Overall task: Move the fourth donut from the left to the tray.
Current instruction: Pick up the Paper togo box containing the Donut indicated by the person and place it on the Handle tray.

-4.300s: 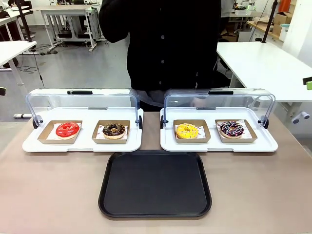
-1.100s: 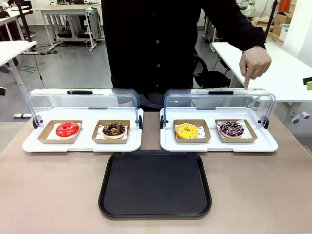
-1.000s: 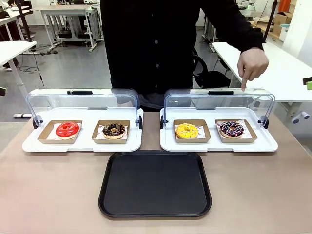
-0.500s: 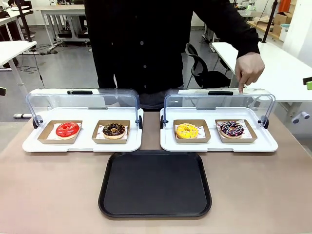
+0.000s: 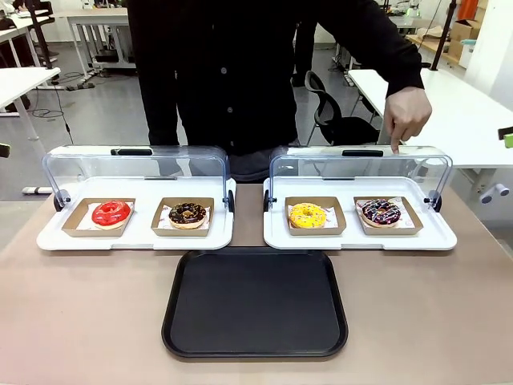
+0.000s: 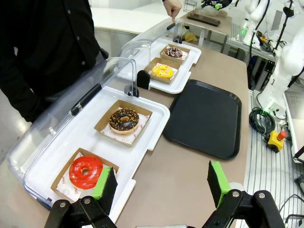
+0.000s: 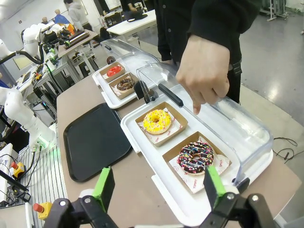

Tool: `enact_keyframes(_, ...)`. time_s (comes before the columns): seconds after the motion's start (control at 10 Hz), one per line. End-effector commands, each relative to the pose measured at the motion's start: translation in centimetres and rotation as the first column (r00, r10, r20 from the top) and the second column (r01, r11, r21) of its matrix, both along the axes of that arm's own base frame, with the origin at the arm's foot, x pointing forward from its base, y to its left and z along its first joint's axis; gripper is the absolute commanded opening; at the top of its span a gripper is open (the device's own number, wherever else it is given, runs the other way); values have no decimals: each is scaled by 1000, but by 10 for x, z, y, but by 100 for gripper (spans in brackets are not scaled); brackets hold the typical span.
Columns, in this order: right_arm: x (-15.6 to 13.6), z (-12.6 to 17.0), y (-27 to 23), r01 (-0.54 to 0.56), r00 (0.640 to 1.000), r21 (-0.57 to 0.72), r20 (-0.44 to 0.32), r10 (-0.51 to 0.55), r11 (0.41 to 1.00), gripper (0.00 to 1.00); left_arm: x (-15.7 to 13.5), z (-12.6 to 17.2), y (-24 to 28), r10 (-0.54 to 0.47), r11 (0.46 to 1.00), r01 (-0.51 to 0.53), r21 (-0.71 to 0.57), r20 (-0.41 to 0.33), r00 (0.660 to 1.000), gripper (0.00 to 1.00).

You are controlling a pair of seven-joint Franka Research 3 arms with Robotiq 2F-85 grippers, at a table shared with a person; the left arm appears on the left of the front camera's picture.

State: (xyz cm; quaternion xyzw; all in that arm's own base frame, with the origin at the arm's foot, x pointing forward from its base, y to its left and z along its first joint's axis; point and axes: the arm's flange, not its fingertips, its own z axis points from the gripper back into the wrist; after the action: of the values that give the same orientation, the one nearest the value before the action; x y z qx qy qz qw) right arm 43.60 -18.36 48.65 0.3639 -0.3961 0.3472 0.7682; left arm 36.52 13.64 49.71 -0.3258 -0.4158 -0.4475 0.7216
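The fourth donut (image 5: 380,212) (image 6: 174,52) (image 7: 195,157) has dark chocolate glaze with pink-white drizzle and lies in a small brown cardboard tray at the right end of the right white tray (image 5: 361,240). A person's hand (image 5: 406,115) (image 7: 203,76) points a finger down at it from above the raised clear lid. The black tray (image 5: 255,303) (image 6: 203,117) (image 7: 95,141) lies flat at the table's near middle, with nothing on it. My left gripper (image 6: 159,185) is open above the table's left end. My right gripper (image 7: 156,187) is open, high above the table's right end.
A yellow donut (image 5: 308,215) shares the right white tray. The left white tray (image 5: 136,238) holds a red donut (image 5: 111,212) and a crumb-topped chocolate donut (image 5: 187,213). Both clear domed lids (image 5: 359,164) stand raised at the back. The person stands at the far side.
The person keeps the pointing fingertip at the right lid above the fourth donut. The donuts and trays have not moved.
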Motion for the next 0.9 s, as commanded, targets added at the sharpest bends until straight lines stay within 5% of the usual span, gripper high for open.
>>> enact_keyframes(0.0, 2, 1, 2, -2, 1000, 16, 21, 2, 1000, 100, 2, 2, 1, -7, 1000, 8, -18, 25, 1000, 100)
enact_keyframes(0.5, 0, 0, 0, 0, 1000, 0, 0, 0, 1000, 100, 2, 2, 1, -7, 1000, 8, -18, 25, 1000, 100)
enact_keyframes(0.8, 1, 17, 51, -123, 987, -215, 73, 142, 969, 100, 2, 2, 1, -7, 1000, 8, -18, 25, 1000, 100)
